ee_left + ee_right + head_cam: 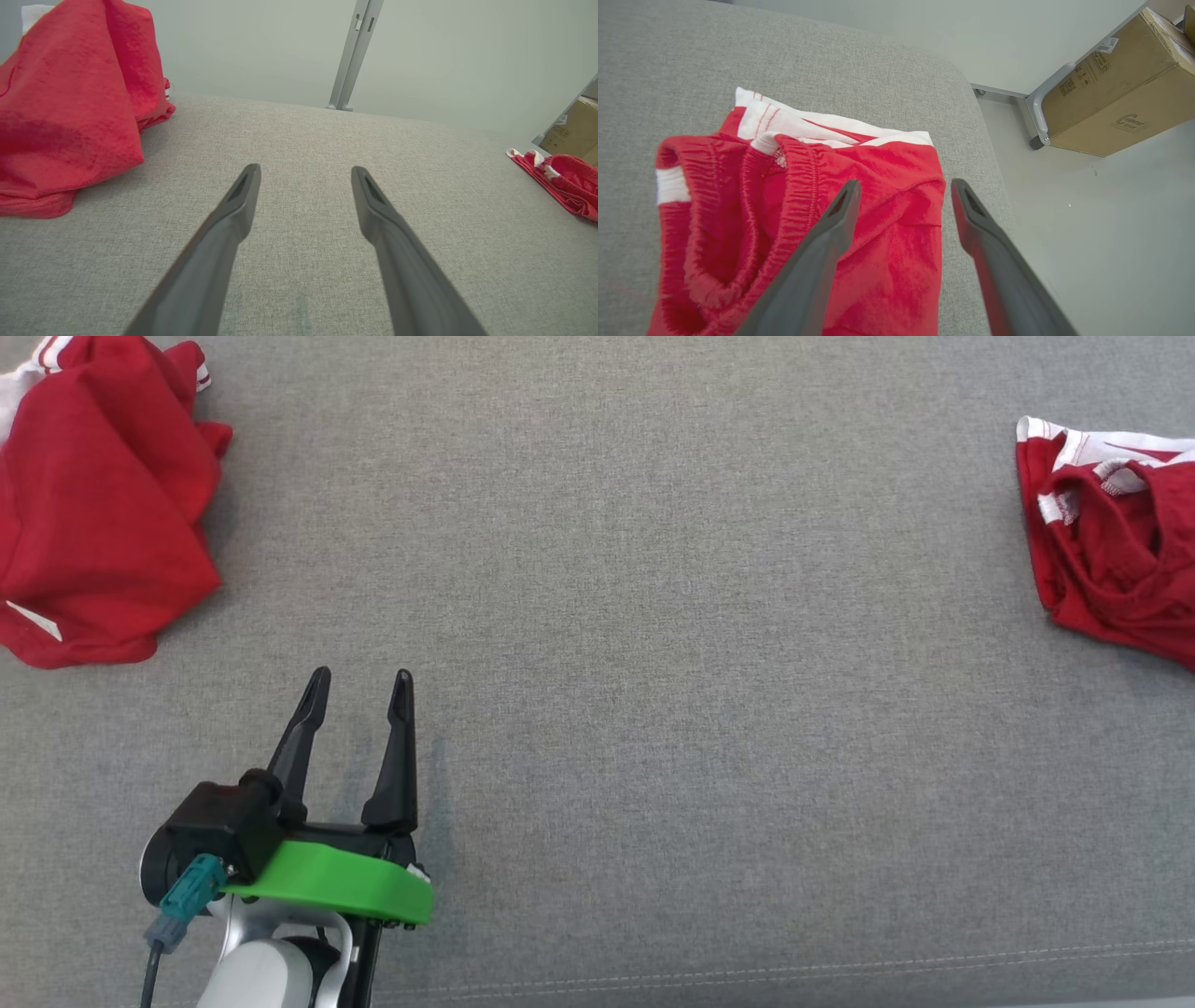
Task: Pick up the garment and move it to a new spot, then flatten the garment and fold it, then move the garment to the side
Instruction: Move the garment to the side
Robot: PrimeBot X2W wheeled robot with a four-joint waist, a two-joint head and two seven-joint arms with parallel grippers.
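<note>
left hand (362, 677) spread wide, empty | right hand (906, 186) spread, empty, above red garment (896, 280) | we fear a finger (817, 266) snags the waistband (796, 200), unfolding it or dragging it off the counter (831, 60) edge

Two red garments are lying on one grey table (653, 616): the left garment (93, 504) and the right garment (1111, 551). Two grippers are showing, the left gripper (362, 679) and the right gripper (903, 184), each carrying two dark fingers (233, 219), making four. One cardboard box (1115, 93) is sitting on the floor (1111, 233). One metal post (355, 51) is standing beyond the table.
</note>
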